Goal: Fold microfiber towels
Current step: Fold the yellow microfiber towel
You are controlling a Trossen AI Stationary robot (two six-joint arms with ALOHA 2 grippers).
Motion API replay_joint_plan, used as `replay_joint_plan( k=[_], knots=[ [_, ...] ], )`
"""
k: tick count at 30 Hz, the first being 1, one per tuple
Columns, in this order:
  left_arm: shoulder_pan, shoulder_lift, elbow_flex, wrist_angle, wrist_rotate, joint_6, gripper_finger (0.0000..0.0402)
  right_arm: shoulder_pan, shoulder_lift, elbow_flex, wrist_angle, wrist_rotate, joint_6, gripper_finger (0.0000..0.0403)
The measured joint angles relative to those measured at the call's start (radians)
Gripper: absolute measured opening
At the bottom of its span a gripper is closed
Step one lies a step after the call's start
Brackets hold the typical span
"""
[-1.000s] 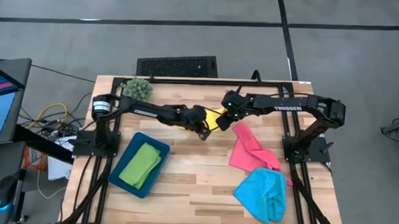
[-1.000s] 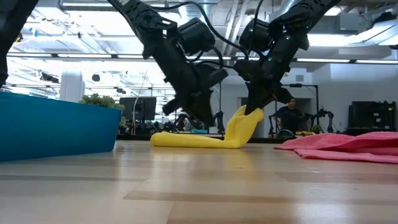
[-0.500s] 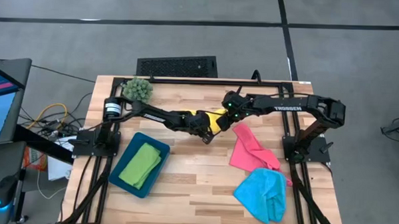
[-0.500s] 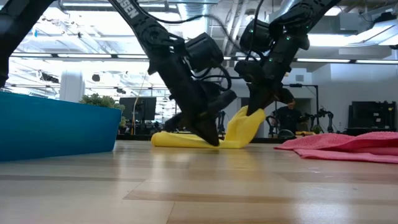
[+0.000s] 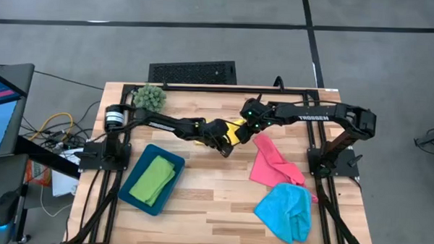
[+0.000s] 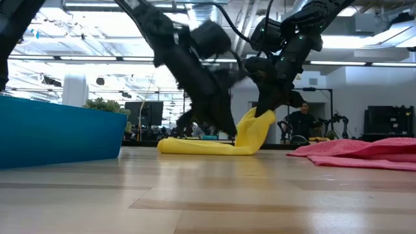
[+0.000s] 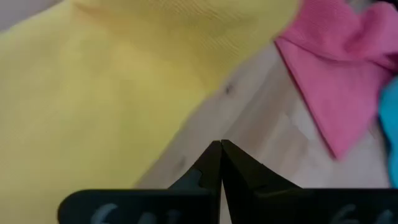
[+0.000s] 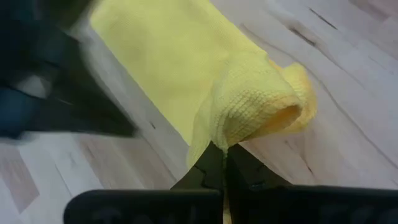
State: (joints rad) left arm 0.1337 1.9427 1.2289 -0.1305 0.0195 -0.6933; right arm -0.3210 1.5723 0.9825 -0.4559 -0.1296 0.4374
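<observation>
My right gripper (image 8: 219, 155) was pinched tight on one edge of the yellow towel (image 8: 186, 81). It held that edge up off the desk (image 5: 214, 201), so the cloth made a little bump under my fingers. In the high view this gripper (image 5: 244, 129) was near the middle of the frame, a bit toward the top. In the low view it (image 6: 265, 114) sat on top of the raised yellow flap.

My left gripper (image 7: 220, 149) was closed with nothing in it. Its tips pointed at the bare wood right next to the yellow towel (image 7: 106, 93). In the high view it (image 5: 225, 148) was just left of my right gripper, at the lower edge of the yellow towel (image 5: 233, 127). In the low view my left arm looked blurry, and the rest of the yellow towel (image 6: 201, 145) lay flat on the desk.

The pink towel (image 5: 272, 166) lay rumpled to the right of the middle. The light blue towel (image 5: 286, 210) lay bunched at the lower right, touching the pink one. The green towel (image 5: 154, 179) sat folded in the teal tray (image 5: 133, 193) at the lower left. A spiky green plant ball (image 5: 150, 97) sat at the upper left corner of the desk.

A person (image 6: 301, 123) was far back in the room.
</observation>
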Motion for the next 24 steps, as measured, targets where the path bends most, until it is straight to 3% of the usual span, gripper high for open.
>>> replay_joint_plan(
  k=[3, 6, 9, 17, 19, 24],
  knots=[
    [0.003, -0.09, 0.0, -0.112, -0.005, 0.03, 0.0, 0.0, 0.0, 0.0, -0.008, 0.0, 0.0, 0.0019],
    [0.003, -0.183, -0.004, -0.303, -0.118, 0.082, 0.0, 0.0, 0.0, 0.0, -0.008, 0.0, 0.0, 0.0022],
    [0.005, -0.247, -0.079, -0.385, -0.186, 0.066, 0.0, 0.0, 0.0, 0.0, -0.006, -0.001, 0.004, 0.0019],
    [0.018, -0.286, -0.365, -0.105, -0.176, -0.08, 0.0, 0.016, 0.0, 0.0, 0.009, -0.003, 0.032, 0.002],
    [0.018, -0.276, -0.399, -0.025, -0.189, -0.102, 0.0, 0.021, 0.0, 0.0, 0.017, -0.003, 0.034, 0.0019],
    [0.026, -0.237, -0.422, -0.009, -0.208, -0.095, 0.0, 0.028, 0.0, 0.0, 0.027, -0.004, 0.056, 0.0017]
  ],
)
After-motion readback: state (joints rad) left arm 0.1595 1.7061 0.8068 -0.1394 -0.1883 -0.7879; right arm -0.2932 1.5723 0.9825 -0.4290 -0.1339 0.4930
